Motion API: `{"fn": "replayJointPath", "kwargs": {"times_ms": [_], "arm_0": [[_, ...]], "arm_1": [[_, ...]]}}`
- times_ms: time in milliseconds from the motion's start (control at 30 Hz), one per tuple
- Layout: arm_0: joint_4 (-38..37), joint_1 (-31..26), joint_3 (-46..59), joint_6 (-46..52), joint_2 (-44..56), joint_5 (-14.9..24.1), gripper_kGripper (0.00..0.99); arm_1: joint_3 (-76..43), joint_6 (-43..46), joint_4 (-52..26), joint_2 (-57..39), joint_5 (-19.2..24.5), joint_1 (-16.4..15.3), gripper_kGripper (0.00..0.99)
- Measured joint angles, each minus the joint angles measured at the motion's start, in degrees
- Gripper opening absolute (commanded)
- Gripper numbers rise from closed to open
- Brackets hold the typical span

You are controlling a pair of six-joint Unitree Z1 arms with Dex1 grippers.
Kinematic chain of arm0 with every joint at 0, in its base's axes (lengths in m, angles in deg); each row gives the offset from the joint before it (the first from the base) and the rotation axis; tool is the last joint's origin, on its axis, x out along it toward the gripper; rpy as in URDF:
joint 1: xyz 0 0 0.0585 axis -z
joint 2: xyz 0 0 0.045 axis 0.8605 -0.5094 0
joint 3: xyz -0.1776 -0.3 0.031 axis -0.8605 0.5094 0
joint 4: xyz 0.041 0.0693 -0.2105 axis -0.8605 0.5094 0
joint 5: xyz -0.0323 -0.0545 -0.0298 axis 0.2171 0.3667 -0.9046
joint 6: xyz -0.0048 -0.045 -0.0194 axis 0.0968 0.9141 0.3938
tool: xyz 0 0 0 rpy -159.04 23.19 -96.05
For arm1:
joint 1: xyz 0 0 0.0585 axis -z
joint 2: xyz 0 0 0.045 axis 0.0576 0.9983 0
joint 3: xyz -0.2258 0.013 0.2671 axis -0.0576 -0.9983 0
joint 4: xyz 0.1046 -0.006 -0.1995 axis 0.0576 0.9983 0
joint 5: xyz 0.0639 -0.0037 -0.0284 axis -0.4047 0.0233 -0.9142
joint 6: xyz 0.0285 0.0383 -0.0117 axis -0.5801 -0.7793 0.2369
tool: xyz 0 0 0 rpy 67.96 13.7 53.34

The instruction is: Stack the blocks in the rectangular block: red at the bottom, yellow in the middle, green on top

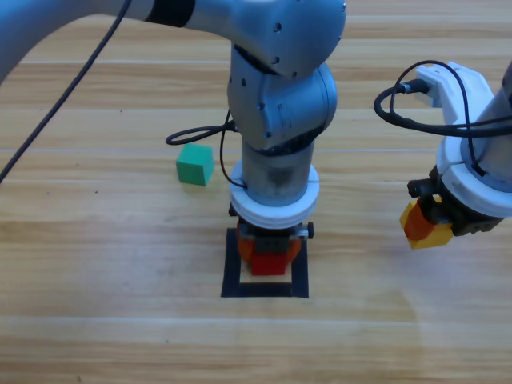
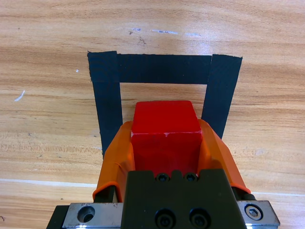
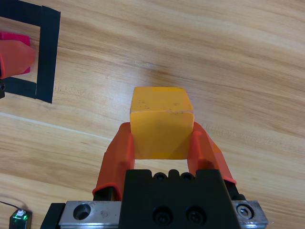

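Observation:
The red cube (image 2: 164, 129) sits between the jaws of my left gripper (image 2: 165, 136), which is shut on it inside the dark tape outline (image 2: 162, 68). From above, the red cube (image 1: 269, 261) shows under the left wrist, within the tape square (image 1: 266, 290). My right gripper (image 3: 162, 138) is shut on the yellow cube (image 3: 162, 126) and holds it above the table, to the right of the outline. In the high view the yellow cube (image 1: 426, 234) hangs at the right gripper (image 1: 424, 228). The green cube (image 1: 195, 165) rests on the wood, up and left of the square.
A black cable (image 1: 196, 134) loops above the table behind the green cube. A small black device with a green light (image 3: 19, 219) lies at the bottom left corner of the right wrist view. Open wood lies in front of the tape square.

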Motion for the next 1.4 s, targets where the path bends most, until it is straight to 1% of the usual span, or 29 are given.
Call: {"fn": "replayJointPath", "kwargs": {"times_ms": [33, 67, 133, 167, 200, 233, 700, 767, 867, 933, 1000, 1100, 1167, 1333, 1400], "arm_0": [[0.0, 0.0, 0.0, 0.0, 0.0, 0.0, 0.204], [0.0, 0.0, 0.0, 0.0, 0.0, 0.0, 0.301], [0.0, 0.0, 0.0, -0.2, 0.0, 0.0, 0.603], [0.0, 0.0, -0.1, -0.3, 0.0, 0.0, 0.815], [0.0, 0.0, -0.1, -0.3, 0.0, 0.0, 0.922], [0.0, 0.0, -0.1, -0.3, 0.0, 0.0, 0.982], [0.0, 0.0, -0.3, -0.8, 0.4, 0.1, 0.990], [1.5, 0.0, -3.1, -1.6, 0.6, 0.9, 0.990], [7.8, 0.0, -12.2, -4.9, 2.1, 3.1, 0.990], [10.2, -0.1, -16.5, -7.0, 5.1, 4.1, 0.990], [11.6, -0.6, -17.3, -8.7, 9.1, 4.3, 0.990], [14.6, -2.7, -16.8, -11.9, 15.2, 5.2, 0.990], [14.7, -5.5, -14.0, -15.3, 19.1, 5.3, 0.989], [14.8, -12.7, -7.6, -24.1, 22.1, 5.2, 0.974], [14.8, -15.6, -6.6, -28.1, 22.1, 3.7, 0.969]], "arm_1": [[0.0, 0.0, 0.0, 0.0, 0.0, 0.0, 0.000], [0.0, 0.0, 0.0, 0.0, 0.0, 0.0, 0.000], [0.0, 0.0, 0.0, 0.0, 0.0, 0.0, 0.000], [0.0, 0.0, 0.0, 0.0, 0.0, 0.0, 0.000], [0.0, 0.0, 0.0, 0.0, 0.0, 0.0, 0.000], [0.0, 0.0, 0.0, 0.0, 0.0, 0.0, 0.000], [0.0, 0.0, 0.0, 0.0, 0.0, 0.0, 0.000], [0.0, 0.0, 0.0, 0.0, 0.0, 0.0, 0.000], [0.1, -0.6, 0.1, 0.0, 0.0, 0.0, 0.000], [0.6, -1.7, 0.8, 0.0, 0.1, 0.0, 0.000], [2.0, -2.7, 2.1, 0.1, 0.2, -0.2, 0.000], [7.2, -4.2, 6.6, 1.2, 0.2, -1.0, 0.000], [12.1, -5.8, 9.8, 3.0, -0.2, -2.1, 0.000], [22.3, -8.7, 16.0, 8.7, -0.8, -5.3, 0.000], [26.1, -9.8, 17.8, 11.2, -0.8, -6.7, 0.000]]}}
